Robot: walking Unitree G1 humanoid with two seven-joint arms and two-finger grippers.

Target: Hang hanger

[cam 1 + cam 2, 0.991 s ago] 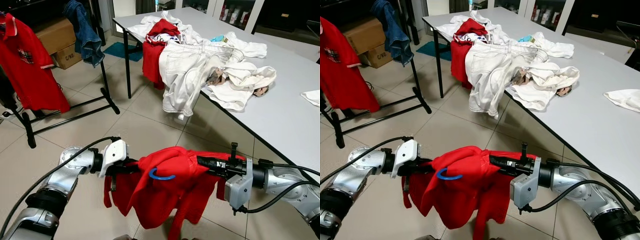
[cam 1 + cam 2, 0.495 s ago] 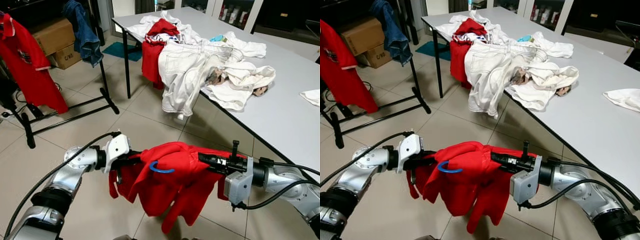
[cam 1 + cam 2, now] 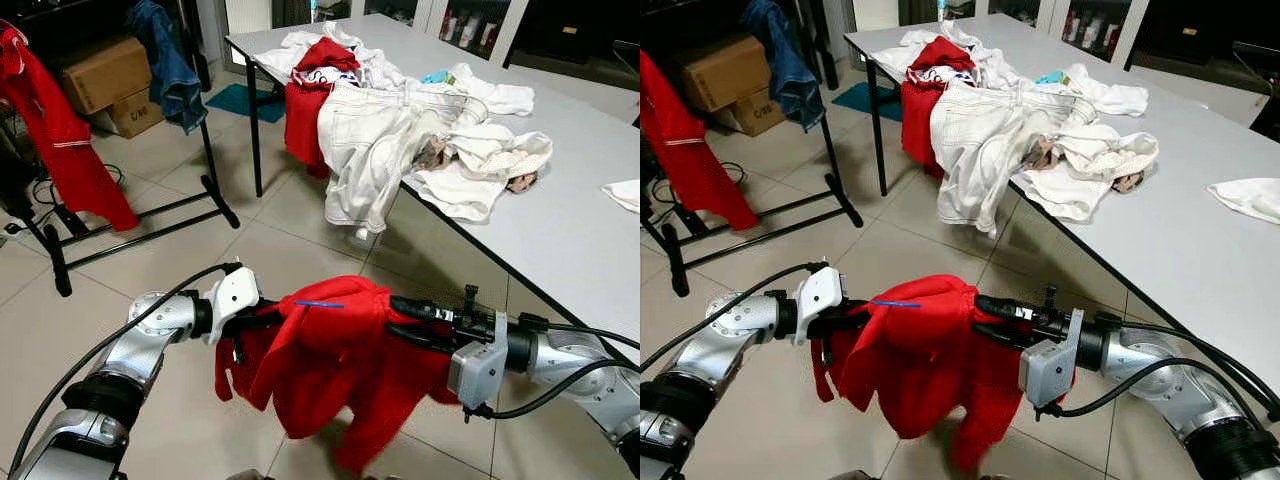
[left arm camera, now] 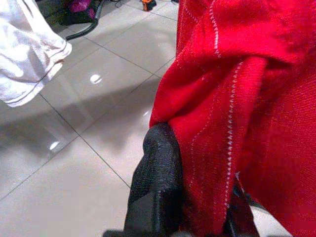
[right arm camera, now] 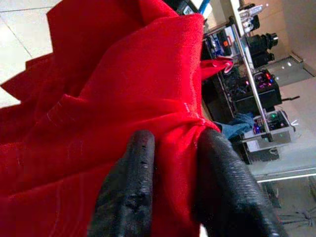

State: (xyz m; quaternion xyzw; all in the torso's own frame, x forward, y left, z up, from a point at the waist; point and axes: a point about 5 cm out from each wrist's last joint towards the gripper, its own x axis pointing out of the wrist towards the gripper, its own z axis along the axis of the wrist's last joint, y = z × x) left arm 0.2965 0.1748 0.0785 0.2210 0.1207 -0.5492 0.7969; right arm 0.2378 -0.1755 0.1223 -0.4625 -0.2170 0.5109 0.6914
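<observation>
At far left a red shirt (image 3: 60, 130) hangs on the black clothes rack (image 3: 205, 150), beside a denim garment (image 3: 170, 60). Lower down, the left gripper (image 3: 255, 322) is clamped on one side of the red garment (image 3: 330, 360), held above the tiled floor (image 3: 180, 270); a blue hanger (image 3: 320, 304) edge shows on top of it. The right gripper (image 3: 405, 322) pinches the cloth's other side. Beyond, clothes (image 3: 400, 130) are heaped on the grey table (image 3: 570, 220).

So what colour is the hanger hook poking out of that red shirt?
Blue hook, clearest in the left eye view.
</observation>
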